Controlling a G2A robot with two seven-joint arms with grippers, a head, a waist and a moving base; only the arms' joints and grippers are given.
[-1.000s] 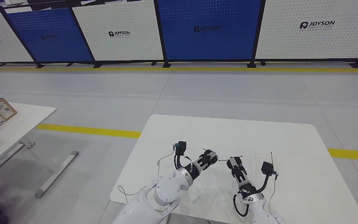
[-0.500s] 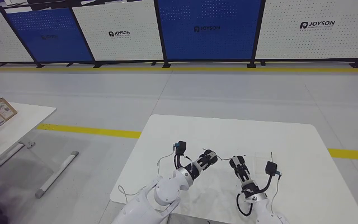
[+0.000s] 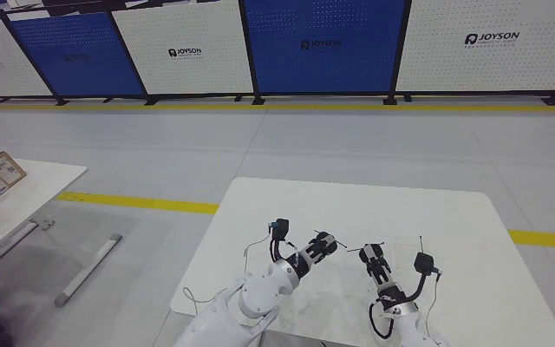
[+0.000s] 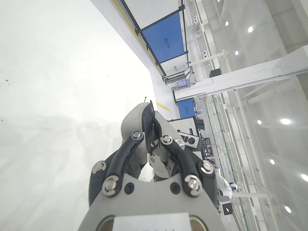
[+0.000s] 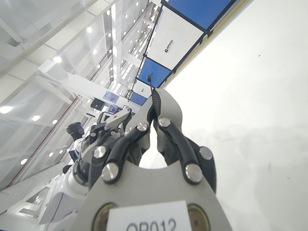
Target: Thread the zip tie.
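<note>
Since the zip ties looked thin, light and whippy, the left jaws and right jaws each gripped one tight.

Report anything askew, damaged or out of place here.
Nothing stands out. The left gripper and right gripper are each shut on a separate thin black zip tie above the white table; nothing looks spilled or broken.
</note>
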